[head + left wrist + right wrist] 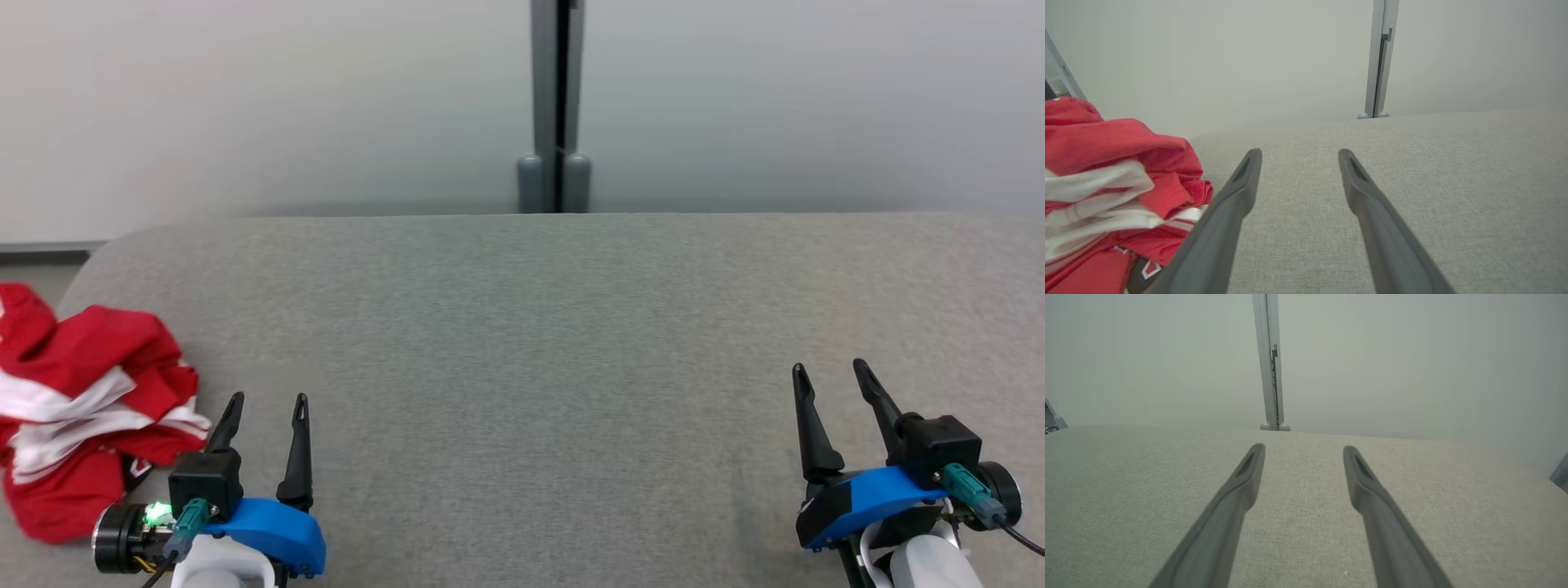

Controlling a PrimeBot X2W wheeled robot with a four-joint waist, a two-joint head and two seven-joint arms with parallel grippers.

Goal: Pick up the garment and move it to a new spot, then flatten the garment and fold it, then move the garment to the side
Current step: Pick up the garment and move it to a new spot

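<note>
The garment is red with white stripes and lies crumpled in a heap at the left end of the grey fabric surface. Just to its right, my left gripper stands open and empty, its left finger close to the heap's edge. In the left wrist view the garment bulges at the left, beside the open left gripper. Far to the right, my right gripper is open over bare fabric, with nothing between the fingers of the right gripper.
The grey surface has a rounded far edge. Behind it runs a pale wall with a grey vertical post at the middle. The garment hangs partly over the surface's left edge.
</note>
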